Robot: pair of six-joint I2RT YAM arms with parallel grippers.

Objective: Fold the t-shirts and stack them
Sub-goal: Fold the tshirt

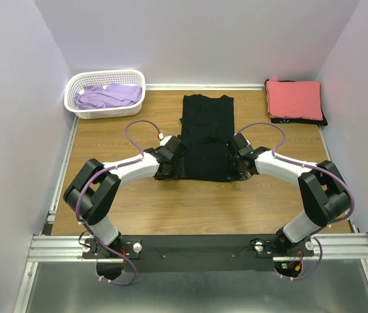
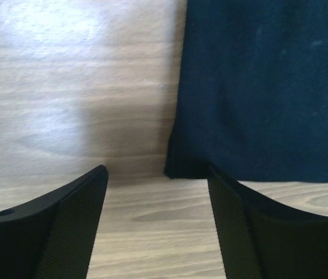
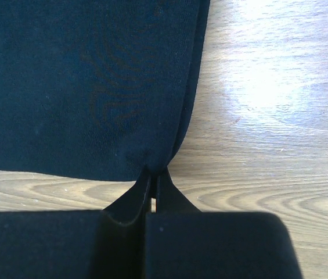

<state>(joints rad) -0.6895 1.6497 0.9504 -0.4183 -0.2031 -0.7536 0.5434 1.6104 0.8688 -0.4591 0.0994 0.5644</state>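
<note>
The plain black t-shirt (image 1: 206, 137) lies flat on the table as a long strip, collar end far. My left gripper (image 1: 170, 156) is at its near left corner. In the left wrist view the gripper (image 2: 157, 170) is open, and the shirt's corner (image 2: 268, 87) lies just ahead of the right finger. My right gripper (image 1: 238, 156) is at the near right corner. In the right wrist view it (image 3: 152, 172) is shut on the black shirt's (image 3: 82, 81) corner, pinching the fabric. A coral-red shirt (image 1: 293, 98) lies folded on a dark shirt with a teal mark (image 1: 297, 120).
A white lattice basket (image 1: 105, 112) at the back left holds the lavender shirt (image 1: 107, 96). The wooden table (image 1: 125, 202) is walled on the left, right and back. The arm bases sit on a metal rail (image 1: 197, 248) at the near edge.
</note>
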